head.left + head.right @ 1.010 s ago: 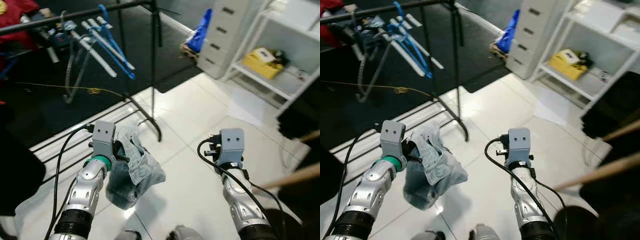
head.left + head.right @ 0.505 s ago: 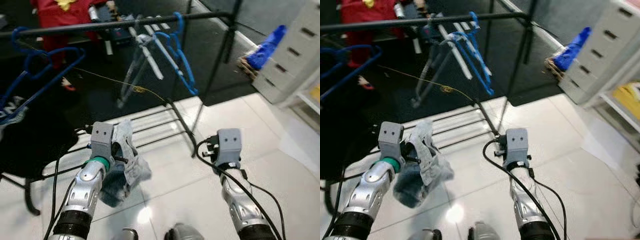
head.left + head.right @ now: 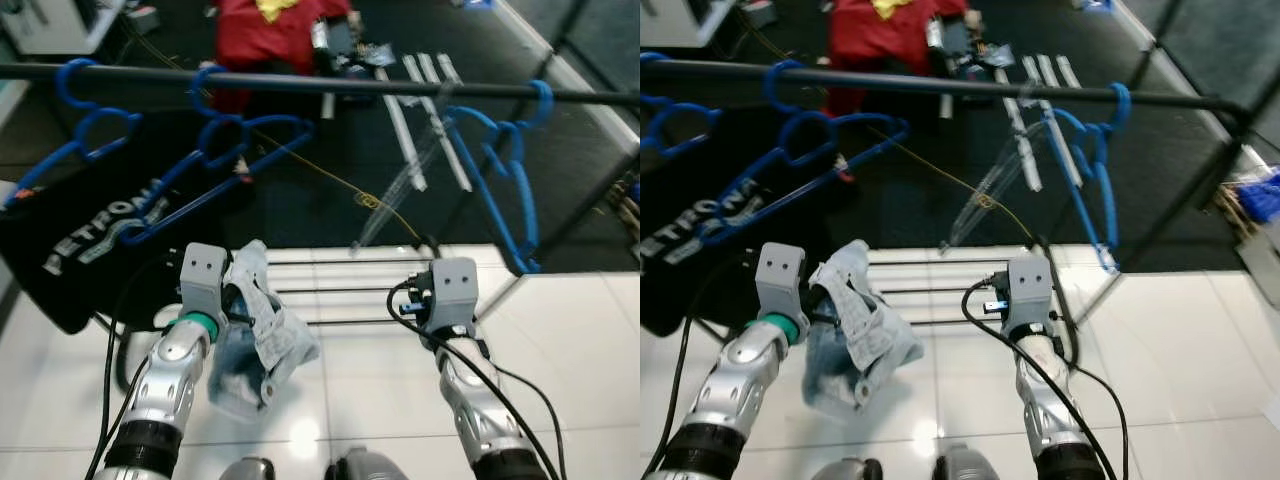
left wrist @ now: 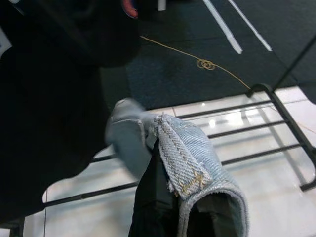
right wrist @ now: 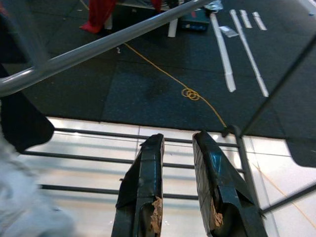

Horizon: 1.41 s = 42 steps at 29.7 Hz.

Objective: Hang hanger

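Nearest the robot, the left gripper [image 3: 238, 300] is clamped on a bundle of pale denim garment [image 3: 262, 335], which droops below its fingers toward the white tile floor [image 3: 360, 385]; in the left wrist view the cloth wraps right over the black fingers. The right gripper [image 5: 183, 190] carries nothing, its two fingers parted by a narrow gap with only floor and rack rungs between them. Both arms are held up in front of the body, below and short of the black rail [image 3: 300, 82].

What has changed is the view, not the load. Across the last second the whole picture has swung, so the camera has turned: the white drawers and shelving that were ahead have gone out of frame, and the rail now runs squarely across the top of the picture. The denim sits in the left gripper just as it did.

Beyond the grippers, the rack's low floor bars [image 3: 340, 290] lie under the rail. Hanging from the rail are a black printed shirt [image 3: 90, 235] on a blue hanger [image 3: 205, 165], and farther along it another blue hanger [image 3: 505, 185], bare. A red garment [image 3: 270, 25] lies beyond the rail.

I judge the robot is now lined up on the rail, but no hanger is visibly in hand; whether one hides inside the denim cannot be told
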Motion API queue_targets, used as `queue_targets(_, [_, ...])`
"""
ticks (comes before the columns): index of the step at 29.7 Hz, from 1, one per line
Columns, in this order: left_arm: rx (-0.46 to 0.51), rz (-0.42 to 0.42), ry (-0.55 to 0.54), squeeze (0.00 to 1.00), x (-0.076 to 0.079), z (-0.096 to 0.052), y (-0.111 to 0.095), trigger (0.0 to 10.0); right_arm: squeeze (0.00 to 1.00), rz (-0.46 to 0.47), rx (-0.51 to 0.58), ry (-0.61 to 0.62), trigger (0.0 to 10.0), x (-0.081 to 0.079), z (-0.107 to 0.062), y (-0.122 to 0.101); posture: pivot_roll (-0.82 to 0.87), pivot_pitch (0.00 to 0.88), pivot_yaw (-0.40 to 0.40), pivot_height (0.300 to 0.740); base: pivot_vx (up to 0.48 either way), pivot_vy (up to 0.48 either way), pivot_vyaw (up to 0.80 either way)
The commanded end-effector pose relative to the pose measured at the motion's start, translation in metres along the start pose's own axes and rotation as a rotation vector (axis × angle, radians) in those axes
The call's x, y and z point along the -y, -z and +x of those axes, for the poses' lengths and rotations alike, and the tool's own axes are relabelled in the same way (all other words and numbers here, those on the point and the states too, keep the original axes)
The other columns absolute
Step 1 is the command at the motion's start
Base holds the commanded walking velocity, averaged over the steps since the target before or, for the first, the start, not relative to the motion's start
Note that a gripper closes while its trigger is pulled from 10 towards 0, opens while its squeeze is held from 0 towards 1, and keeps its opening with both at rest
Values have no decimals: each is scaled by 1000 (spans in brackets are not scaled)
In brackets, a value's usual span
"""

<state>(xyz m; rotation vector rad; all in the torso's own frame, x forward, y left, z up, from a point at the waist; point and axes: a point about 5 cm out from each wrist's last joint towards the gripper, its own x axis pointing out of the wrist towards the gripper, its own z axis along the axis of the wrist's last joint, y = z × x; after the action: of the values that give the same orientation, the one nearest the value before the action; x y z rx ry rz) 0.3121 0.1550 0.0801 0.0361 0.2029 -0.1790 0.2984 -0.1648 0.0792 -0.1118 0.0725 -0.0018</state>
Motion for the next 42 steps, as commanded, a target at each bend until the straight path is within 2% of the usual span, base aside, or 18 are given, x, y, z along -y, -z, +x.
queue_targets(1, [5, -5, 18, 0, 5, 0, 0, 10000, 0, 23, -21, 31, 10000, 7, -3, 6, -46, 60, 9, 740, 341, 0, 0])
queue_targets(6, [5, -4, 24, 0, 6, 0, 1, 10000, 0, 41, -26, 43, 10000, 9, -5, 8, -46, 54, 10, 740, 330, 0, 0])
queue_targets(14, [-15, 37, 78, 0, 13, 2, 3, 10000, 0, 54, -20, 69, 10000, 10, -9, 9, -50, 44, 11, 740, 0, 0, 0])
queue_targets(28, [-26, 39, 93, 0, 15, 2, 5, 10000, 0, 60, -9, 94, 10000, 9, -9, 7, -60, 51, 9, 740, 0, 0, 0])
queue_targets(32, [-43, 35, 72, 0, 14, 3, 7, 10000, 0, 39, 24, 173, 10000, 22, -14, 1, -67, 62, 10, 740, 0, -360, 0])
queue_targets(35, [-43, 35, 72, 0, 14, 3, 7, 10000, 0, 39, 24, 173, 10000, 22, -14, 1, -67, 62, 10, 740, 0, 0, 0])
queue_targets(42, [-56, 31, 53, 0, 15, 6, 9, 10000, 0, 9, 103, 282, 10000, 36, -11, -20, -73, 65, 10, 740, 0, 0, 0])
